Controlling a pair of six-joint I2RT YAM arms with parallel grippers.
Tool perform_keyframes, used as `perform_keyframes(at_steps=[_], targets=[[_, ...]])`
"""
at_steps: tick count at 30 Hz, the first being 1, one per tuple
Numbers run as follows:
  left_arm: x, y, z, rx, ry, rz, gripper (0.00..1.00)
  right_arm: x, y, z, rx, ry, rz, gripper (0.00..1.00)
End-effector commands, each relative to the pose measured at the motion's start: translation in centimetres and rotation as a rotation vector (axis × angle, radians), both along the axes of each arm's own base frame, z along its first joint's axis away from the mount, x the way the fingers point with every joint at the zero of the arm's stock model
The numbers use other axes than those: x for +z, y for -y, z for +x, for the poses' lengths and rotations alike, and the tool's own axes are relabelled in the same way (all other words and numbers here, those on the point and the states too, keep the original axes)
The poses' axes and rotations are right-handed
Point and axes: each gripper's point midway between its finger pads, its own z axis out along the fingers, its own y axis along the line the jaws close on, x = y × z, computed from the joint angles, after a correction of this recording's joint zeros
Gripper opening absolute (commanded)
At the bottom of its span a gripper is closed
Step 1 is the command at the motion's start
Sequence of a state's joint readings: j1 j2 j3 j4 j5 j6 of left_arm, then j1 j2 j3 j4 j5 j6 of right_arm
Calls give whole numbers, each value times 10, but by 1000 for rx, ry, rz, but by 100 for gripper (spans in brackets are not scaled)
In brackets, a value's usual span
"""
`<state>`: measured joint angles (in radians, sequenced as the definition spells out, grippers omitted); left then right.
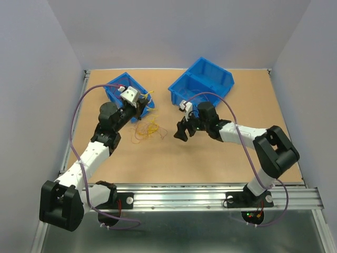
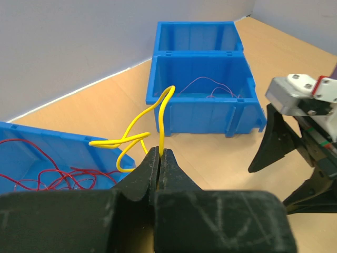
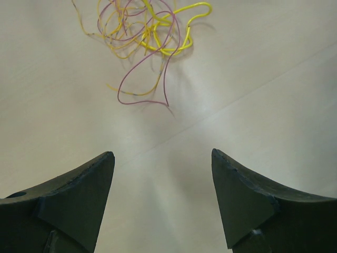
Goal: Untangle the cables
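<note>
**Cables (image 1: 146, 129): one yellow strand pinched, the rest loose on the table**

The left gripper (image 2: 159, 155) is clenched on a yellow cable (image 2: 160, 113), which curls up from its tips toward 12 o'clock. At its 9 o'clock a blue bin (image 2: 47, 142) holds red wires (image 2: 47, 176); at 1 o'clock stands a two-part blue bin (image 2: 205, 110). The right gripper (image 3: 163, 158) is released, jaws wide and holding nothing. The tangle (image 3: 142, 31) lies on the table (image 3: 263, 105) at its 12 o'clock, apart from the fingertips.
</note>
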<state>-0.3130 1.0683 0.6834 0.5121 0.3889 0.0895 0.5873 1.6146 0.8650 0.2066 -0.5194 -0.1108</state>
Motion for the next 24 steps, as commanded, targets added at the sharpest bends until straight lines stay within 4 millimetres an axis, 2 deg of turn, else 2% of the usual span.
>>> perform_keyframes(at_steps=[1, 3, 5, 6, 8, 10, 12, 15, 19, 22, 23, 24], targets=[[29, 0, -2, -2, 98, -20, 0, 25, -29, 21, 83, 85, 32, 79], [29, 0, -2, -3, 99, -19, 0, 27, -40, 28, 86, 92, 34, 79], [30, 0, -3, -2, 102, -20, 0, 14, -46, 32, 91, 66, 19, 79], [30, 0, -3, 0, 103, -21, 0, 20, -53, 36, 95, 78, 27, 78], [31, 0, -4, -2, 105, -20, 0, 10, -58, 41, 96, 61, 15, 76], [30, 0, -4, -2, 104, -21, 0, 11, -67, 43, 113, 65, 19, 74], [32, -1, -4, 0, 108, -21, 0, -1, -72, 42, 133, 51, 5, 73], [32, -1, -5, 0, 109, -23, 0, -6, -75, 44, 144, 44, -14, 72], [33, -2, -5, 5, 114, -20, 0, -27, -77, 32, 193, -4, -70, 66], [32, -2, -4, 6, 112, -18, 0, -36, -81, 32, 208, -10, -104, 53], [31, -2, -4, 6, 111, -19, 0, -34, -82, 35, 208, 1, -104, 37], [32, -2, -4, 6, 112, -18, 0, -36, -80, 32, 213, -17, -116, 26]])
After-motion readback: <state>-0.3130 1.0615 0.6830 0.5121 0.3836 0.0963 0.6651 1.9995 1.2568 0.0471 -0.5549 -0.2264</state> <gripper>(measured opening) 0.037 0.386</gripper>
